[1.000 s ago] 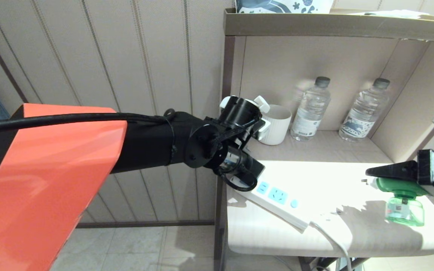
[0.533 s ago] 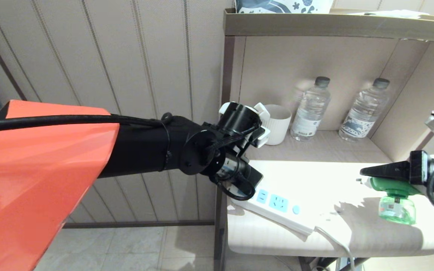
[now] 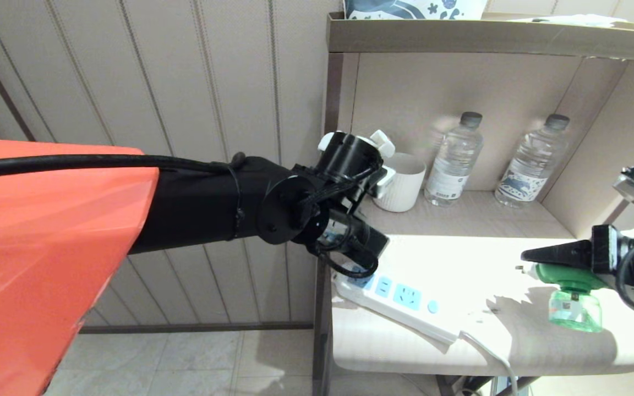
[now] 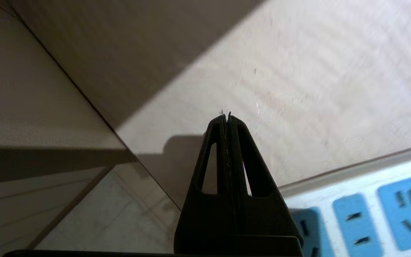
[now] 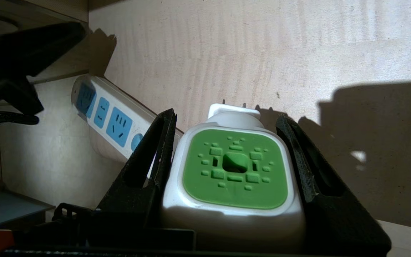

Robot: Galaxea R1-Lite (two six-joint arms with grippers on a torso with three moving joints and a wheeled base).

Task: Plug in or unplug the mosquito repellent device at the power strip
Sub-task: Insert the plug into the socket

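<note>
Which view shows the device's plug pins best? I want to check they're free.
The right wrist view: the device sits between the jaws, pins in open air. The head view shows it side-on, pins indistinct. The left wrist view misses it.

The head view looks down from above on the bench (image 3: 383, 341), while each wrist view peers close past its own fingers (image 4: 227, 171), both catching the power strip (image 5: 109, 117) that lies between them.
</note>
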